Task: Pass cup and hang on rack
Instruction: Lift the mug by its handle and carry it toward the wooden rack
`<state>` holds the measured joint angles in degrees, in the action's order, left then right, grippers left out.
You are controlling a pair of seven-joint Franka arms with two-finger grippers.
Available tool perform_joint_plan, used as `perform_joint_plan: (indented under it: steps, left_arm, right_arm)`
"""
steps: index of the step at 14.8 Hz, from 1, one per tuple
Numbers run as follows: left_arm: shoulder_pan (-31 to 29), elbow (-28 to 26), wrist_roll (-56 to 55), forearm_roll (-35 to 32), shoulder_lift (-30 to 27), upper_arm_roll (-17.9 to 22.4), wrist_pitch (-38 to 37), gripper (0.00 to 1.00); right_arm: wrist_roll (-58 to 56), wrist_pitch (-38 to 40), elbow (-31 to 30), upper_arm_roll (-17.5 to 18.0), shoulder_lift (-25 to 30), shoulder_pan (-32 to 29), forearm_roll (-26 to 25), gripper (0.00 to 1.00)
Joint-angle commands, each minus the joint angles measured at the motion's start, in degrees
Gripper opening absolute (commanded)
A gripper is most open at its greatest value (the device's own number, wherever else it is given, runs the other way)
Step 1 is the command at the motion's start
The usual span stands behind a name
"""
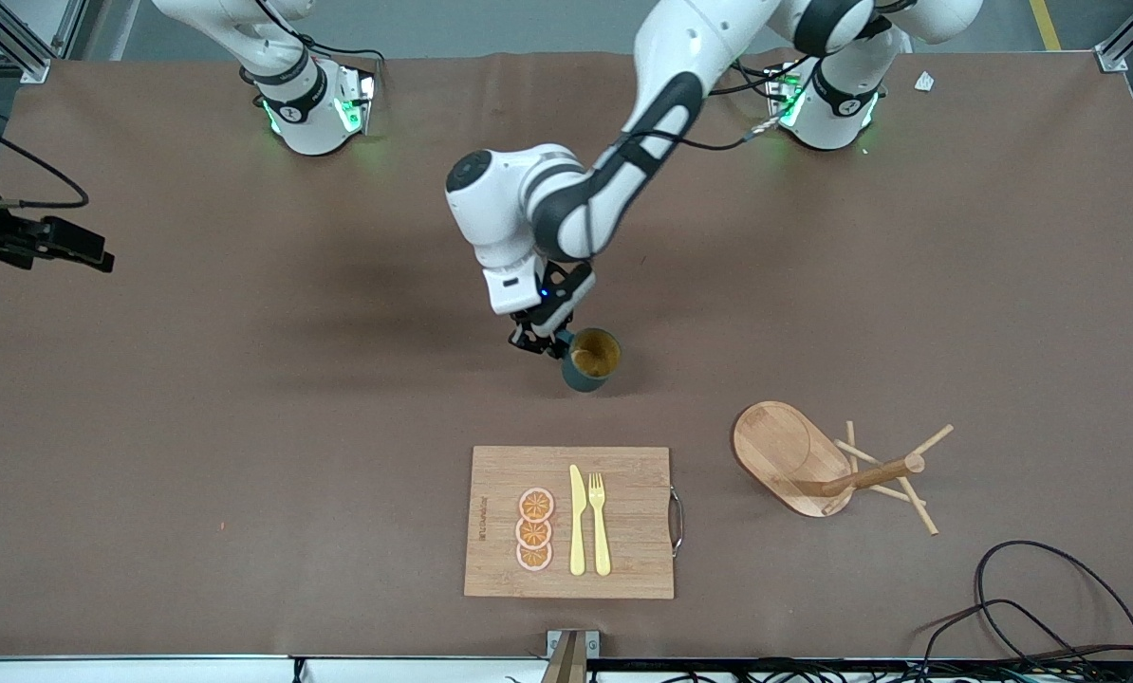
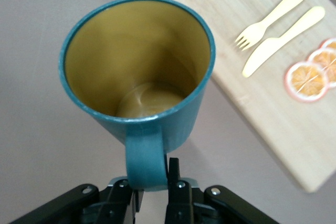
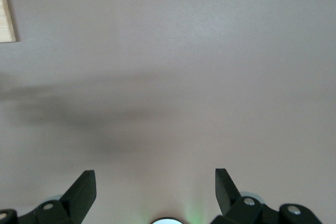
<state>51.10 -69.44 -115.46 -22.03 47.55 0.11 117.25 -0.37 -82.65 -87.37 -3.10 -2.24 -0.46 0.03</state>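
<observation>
The dark teal cup [image 1: 593, 359], mustard-yellow inside, is mouth-up over the middle of the table. My left gripper [image 1: 538, 338] is shut on its loop handle. In the left wrist view the cup [image 2: 137, 61] fills about a third of the frame, and the handle [image 2: 146, 161] is pinched in the left gripper [image 2: 153, 179]. The cup's foot is clear of the table. The wooden rack [image 1: 818, 465] is toward the left arm's end, nearer the front camera than the cup. Its post points toward that end. My right gripper [image 1: 83, 251] waits open over bare table at the right arm's end [image 3: 155, 179].
A bamboo cutting board [image 1: 623, 560] lies nearer the front camera than the cup, with a yellow knife [image 1: 577, 520], a fork [image 1: 599, 522] and three orange slices [image 1: 534, 529] on it. Black cables [image 1: 1050, 607] coil at the front corner by the rack.
</observation>
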Motion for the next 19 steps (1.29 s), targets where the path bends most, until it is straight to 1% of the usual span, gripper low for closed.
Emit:
perform_joint_plan:
  steps: [1,2,4,6,8,10,12,13,15,17,19]
  left_arm:
    - [-6.3,-1.8,8.5,11.0,-4.7,-0.8,3.1,0.0]
    - [-8.6,-1.8,12.1,15.1,-6.2,-0.9,3.8,0.0]
    - [-13.1,-2.0,20.5,26.6,-8.8,-1.5,4.1,0.0]
    - [-16.3,-2.6,26.0,36.8,-11.0,-1.8,5.0,0.0]
    - [-19.4,-3.3,30.6,44.9,-12.7,-1.9,5.2,0.0]
    - [-22.4,-5.3,35.9,52.8,-14.5,-2.0,5.2,0.0]
    - [-27.3,-7.0,43.4,62.2,-16.1,-2.5,4.5,0.0]
    - [-30.2,-7.9,47.2,65.9,-16.9,-3.1,3.3,0.0]
    - [-36.6,-9.0,54.3,70.7,-17.8,-4.8,-1.7,0.0]
    - [-42.8,-9.0,60.8,73.3,-17.8,-7.0,-7.8,0.0]
    - [-47.7,-9.2,66.0,74.9,-17.8,-8.7,-11.5,0.0]
  right_arm:
    - [1.0,2.1,-0.8,0.3,3.1,-0.3,0.8,1.0]
    - [1.0,2.2,-0.9,0.2,4.0,-0.3,0.8,1.0]
    - [0.6,2.6,-0.9,0.3,5.2,-0.3,0.7,1.0]
    - [0.3,2.8,-0.9,0.0,6.2,-0.4,0.7,1.0]
    - [0.4,4.0,-0.6,-0.1,6.8,-0.4,0.7,1.0]
    - [0.4,5.2,-0.5,0.0,7.7,-0.4,0.7,1.0]
    - [0.4,5.4,-0.3,0.1,7.7,-0.2,0.6,1.0]
    - [0.4,5.4,-0.3,0.0,7.6,-0.2,0.6,1.0]
    - [0.4,5.3,-0.3,0.0,7.5,-0.2,0.7,1.0]
    - [0.4,5.3,-0.3,-0.1,7.5,-0.2,0.7,1.0]
    - [0.5,5.4,-0.3,-0.2,7.4,-0.3,0.8,1.0]
